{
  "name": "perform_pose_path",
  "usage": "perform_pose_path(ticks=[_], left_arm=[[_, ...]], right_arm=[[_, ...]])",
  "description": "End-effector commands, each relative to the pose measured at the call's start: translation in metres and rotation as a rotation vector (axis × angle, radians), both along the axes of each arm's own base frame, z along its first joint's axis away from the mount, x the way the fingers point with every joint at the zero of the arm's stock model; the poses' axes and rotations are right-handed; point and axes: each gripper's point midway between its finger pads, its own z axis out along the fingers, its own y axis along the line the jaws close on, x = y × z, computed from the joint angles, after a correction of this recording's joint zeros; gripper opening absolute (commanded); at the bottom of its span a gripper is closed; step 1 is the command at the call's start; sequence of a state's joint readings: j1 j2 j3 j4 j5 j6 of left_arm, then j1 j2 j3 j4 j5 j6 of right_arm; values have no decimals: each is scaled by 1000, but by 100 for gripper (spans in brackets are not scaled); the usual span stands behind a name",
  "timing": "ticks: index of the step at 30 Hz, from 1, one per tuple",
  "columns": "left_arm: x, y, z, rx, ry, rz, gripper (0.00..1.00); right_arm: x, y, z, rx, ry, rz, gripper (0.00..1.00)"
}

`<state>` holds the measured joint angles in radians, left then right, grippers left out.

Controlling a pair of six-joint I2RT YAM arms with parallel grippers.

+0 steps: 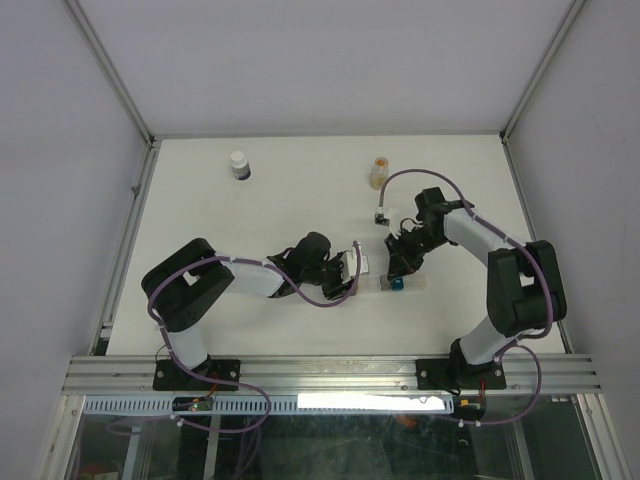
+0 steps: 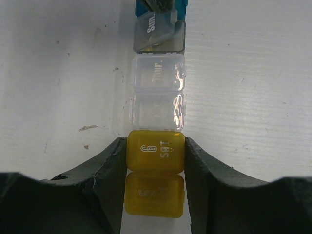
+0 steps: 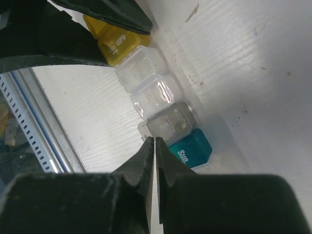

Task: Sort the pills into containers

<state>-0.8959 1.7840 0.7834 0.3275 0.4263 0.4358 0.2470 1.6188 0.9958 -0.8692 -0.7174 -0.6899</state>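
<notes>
At my left claw (image 2: 156, 146) — yellow container (image 2: 156, 153) gripped by its sides, lid marked "SAT" and a 6. Right claw (image 3: 154, 146) clenched, tips at the smoky cell (image 3: 173, 122) beside the teal container (image 3: 192, 150), marked "Sun". Two clear cells (image 2: 158, 73) between; one marked "Thur.", the other's print unreadable. No pills visible — sorting seems unstarted.

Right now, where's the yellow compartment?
Left wrist view, bottom centre: the yellow compartment is clamped in the left tool, adjoining a clear compartment on its far side.
</notes>
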Motion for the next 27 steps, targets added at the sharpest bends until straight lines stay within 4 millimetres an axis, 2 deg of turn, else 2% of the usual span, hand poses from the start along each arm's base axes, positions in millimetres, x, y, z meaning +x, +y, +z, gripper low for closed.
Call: perform_pose_path(ticks=[1,4,8,13,16,18,22,24,25,27], left_arm=[[4,-13,15,-46,-25,-28,32],[4,-14,16,-48,-28,-27,32],[4,-14,16,-48,-27,-29,32],[4,-14,14,-45,-22,-31,31],[4,-14,14,-45,-21,-31,31],[3,-14,14,-45,-22,-31,31],[4,-14,16,-49,-22,-25,32],[5,-16,19,-56,-18,-17,34],[6,-16,20,-58,-16,-12,36],[8,-18,26,-73,-3,9,48]], right_arm=[[9,7,25,56,-143,12,6],[8,9,21,45,-135,23,6],[4,10,1,-23,-94,39,6],[3,-10,-42,-226,-35,19,5],[7,-17,-52,-290,-24,2,4],[8,-11,-42,-240,-33,2,4],[0,15,2,5,-48,47,6],[-1,20,21,89,-74,63,7],[-1,21,29,121,-88,63,8],[1,20,42,167,-122,58,9]])
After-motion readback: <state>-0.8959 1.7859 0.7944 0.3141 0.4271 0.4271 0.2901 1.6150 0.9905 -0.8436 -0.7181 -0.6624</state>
